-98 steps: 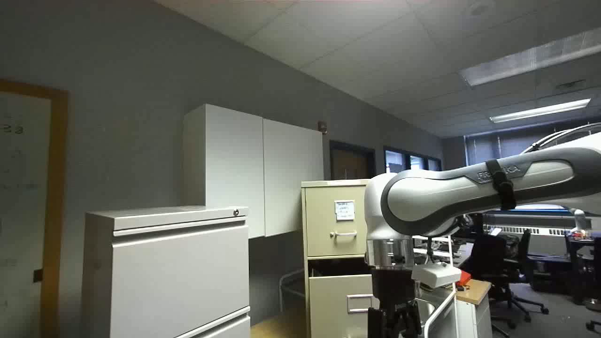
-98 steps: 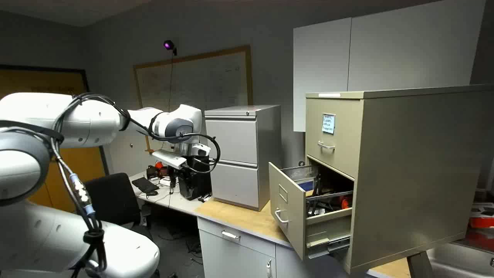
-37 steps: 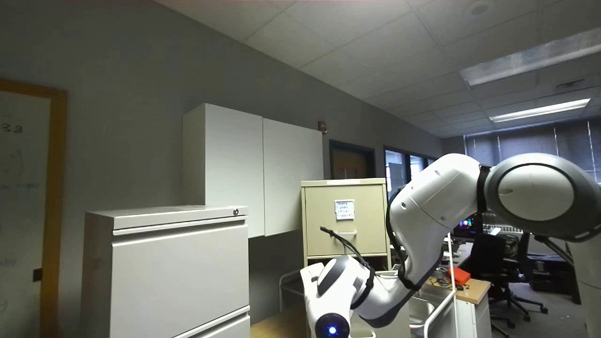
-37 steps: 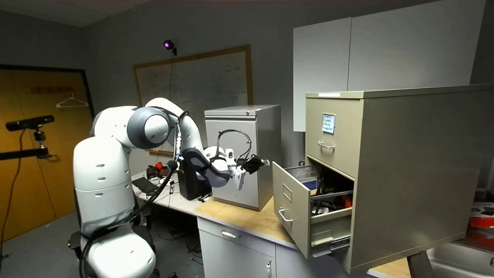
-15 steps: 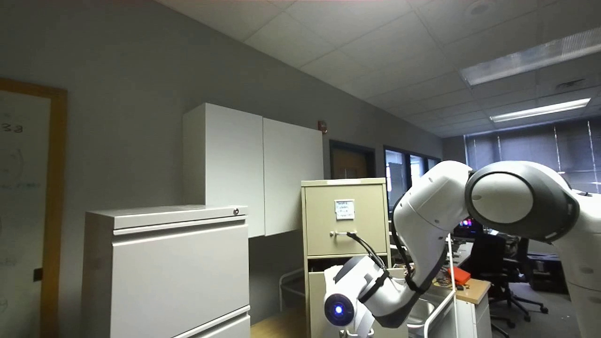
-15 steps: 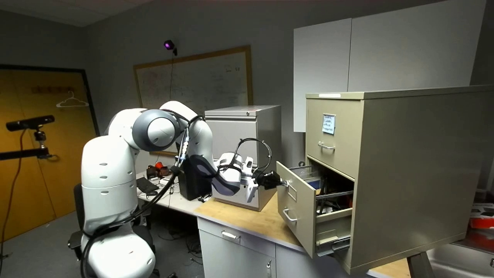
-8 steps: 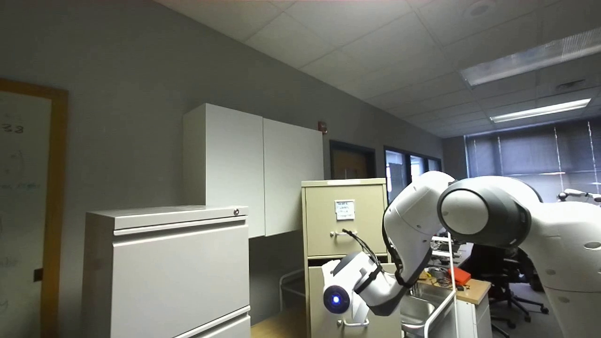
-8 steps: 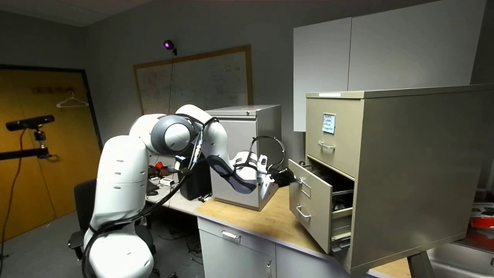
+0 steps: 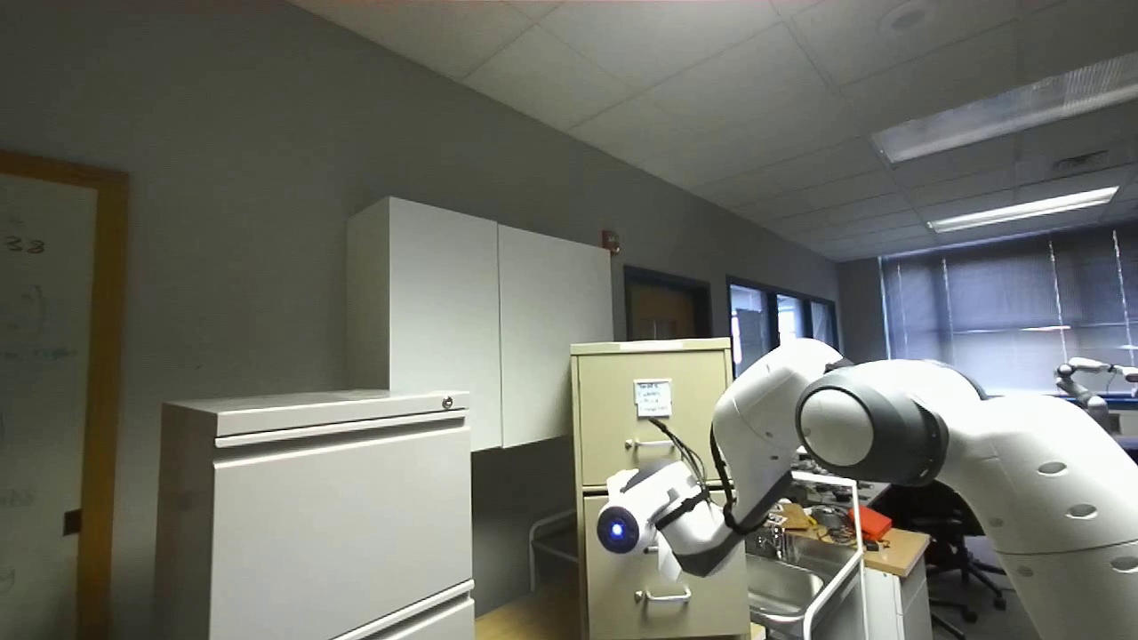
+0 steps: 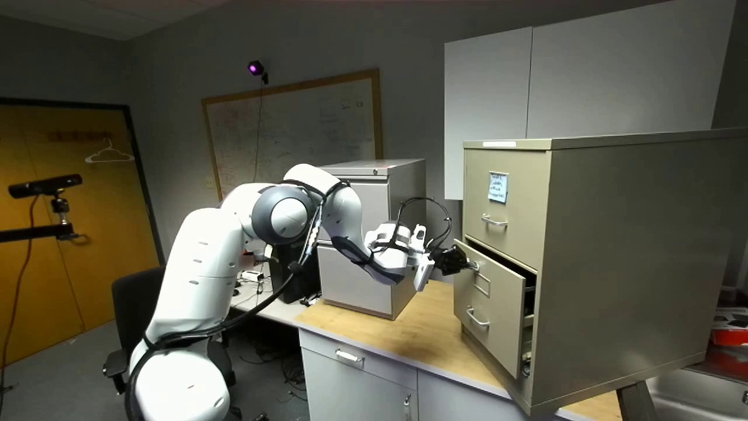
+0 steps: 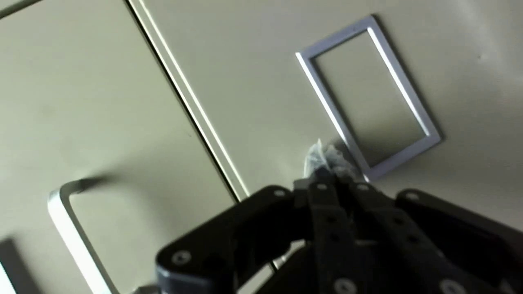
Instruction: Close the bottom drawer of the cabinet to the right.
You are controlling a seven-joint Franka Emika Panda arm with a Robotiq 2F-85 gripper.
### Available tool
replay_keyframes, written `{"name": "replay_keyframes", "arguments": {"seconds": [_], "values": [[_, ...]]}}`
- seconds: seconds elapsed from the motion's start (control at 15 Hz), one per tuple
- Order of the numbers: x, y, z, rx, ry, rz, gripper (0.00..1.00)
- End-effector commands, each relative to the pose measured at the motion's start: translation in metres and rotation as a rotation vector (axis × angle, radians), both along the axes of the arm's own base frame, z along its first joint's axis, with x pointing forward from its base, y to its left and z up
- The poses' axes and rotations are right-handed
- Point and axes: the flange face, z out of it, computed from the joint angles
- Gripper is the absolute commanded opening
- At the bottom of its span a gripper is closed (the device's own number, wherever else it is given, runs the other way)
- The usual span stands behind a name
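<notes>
The room has grey walls (image 10: 175,58), and at the far left of an exterior view is a big yellow door (image 10: 87,280) with a white hanger (image 10: 109,155) on it. Next comes a black chair (image 10: 133,301), low down and partly behind the robot arm (image 10: 196,275). The white arm goes up from the bottom left, bends and reaches right. Behind it, a whiteboard (image 10: 292,128) with a wooden edge hangs on the wall. In the middle, a grey cabinet (image 10: 356,286) stands on a wooden counter top (image 10: 421,316).

Just right of the middle is the black gripper (image 10: 472,266). Its fingers (image 11: 323,200) are squeezed together. A pale, crinkly bit (image 11: 314,161) shows at the tips in the wrist view; I cannot tell if it is held or stuck on. The tips are up against the bottom drawer (image 10: 502,310), near the top left of its front, beside a metal label frame (image 11: 336,114).

That drawer is right of the middle and a little way out, with a dark gap along its top and right side. A silver handle (image 10: 476,319) is lower on its front. Above it, the top drawer (image 10: 520,234) is closed and has a paper label (image 10: 498,187). Both are in the tall beige cabinet (image 10: 631,257), which fills much of the right side. White cupboards (image 10: 619,82) hang at the upper right.
</notes>
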Motion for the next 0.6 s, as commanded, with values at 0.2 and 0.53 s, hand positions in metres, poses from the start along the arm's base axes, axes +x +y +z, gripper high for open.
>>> {"name": "replay_keyframes", "arguments": {"seconds": [0.2, 0.53], "values": [[0.038, -0.059, 0.086, 0.064, -0.106, -0.248, 0.04], [0.061, -0.076, 0.11, 0.41, -0.183, -0.293, 0.03]]}}
